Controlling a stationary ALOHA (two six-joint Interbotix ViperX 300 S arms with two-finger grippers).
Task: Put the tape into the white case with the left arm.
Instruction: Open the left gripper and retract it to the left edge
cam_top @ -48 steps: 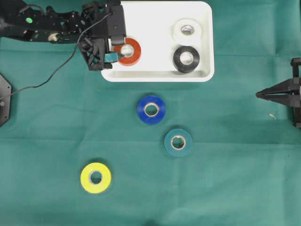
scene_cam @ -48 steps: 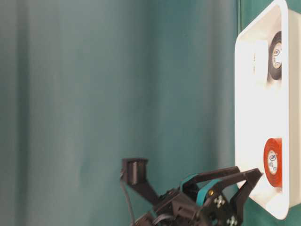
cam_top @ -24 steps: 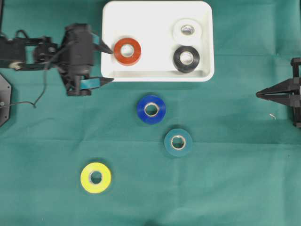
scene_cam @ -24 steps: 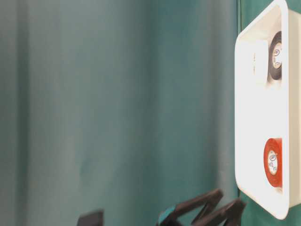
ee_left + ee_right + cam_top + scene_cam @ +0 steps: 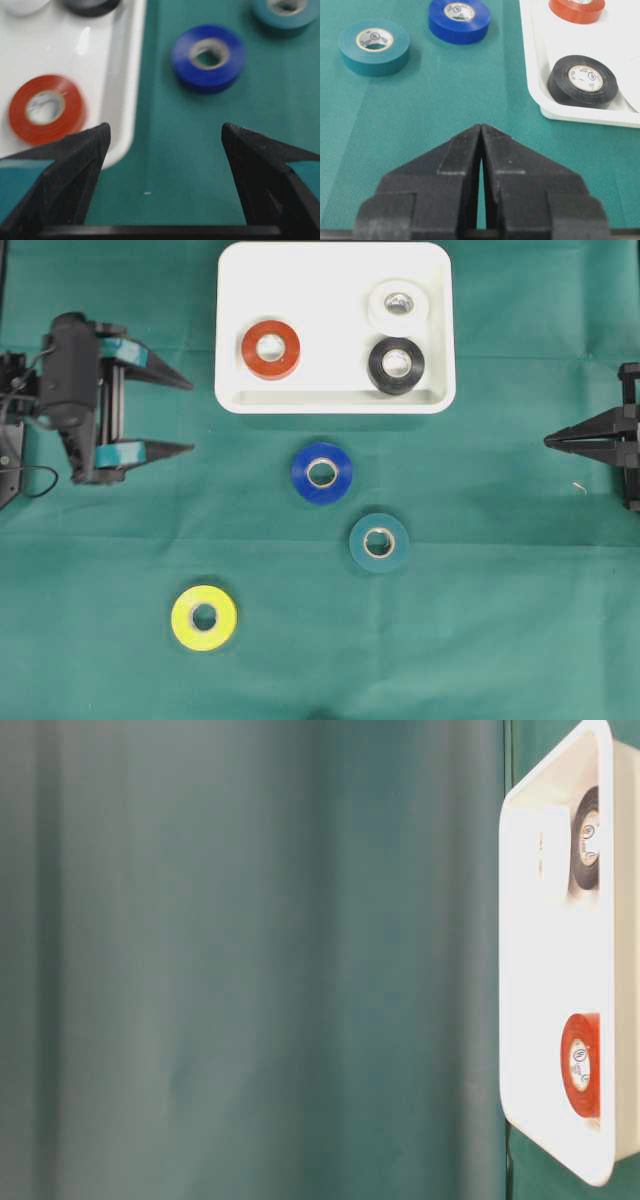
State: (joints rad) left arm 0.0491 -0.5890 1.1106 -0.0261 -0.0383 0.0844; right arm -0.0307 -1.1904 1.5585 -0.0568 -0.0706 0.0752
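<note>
Though cores bear labels, black roll's (image 5: 583, 81) print unreadable

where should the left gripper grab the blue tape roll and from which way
The blue tape roll lies flat with its hole facing up, clear of the white case. Probably best to come straight down with the open left gripper and pinch the ring wall, one finger in the hole and one outside.

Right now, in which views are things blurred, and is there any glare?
Left wrist view: the red tape and blue tape look soft, with a glare streak on the white case. Right wrist view: the closed end effector is fairly sharp. Overhead view: sharp, evenly lit.
</note>
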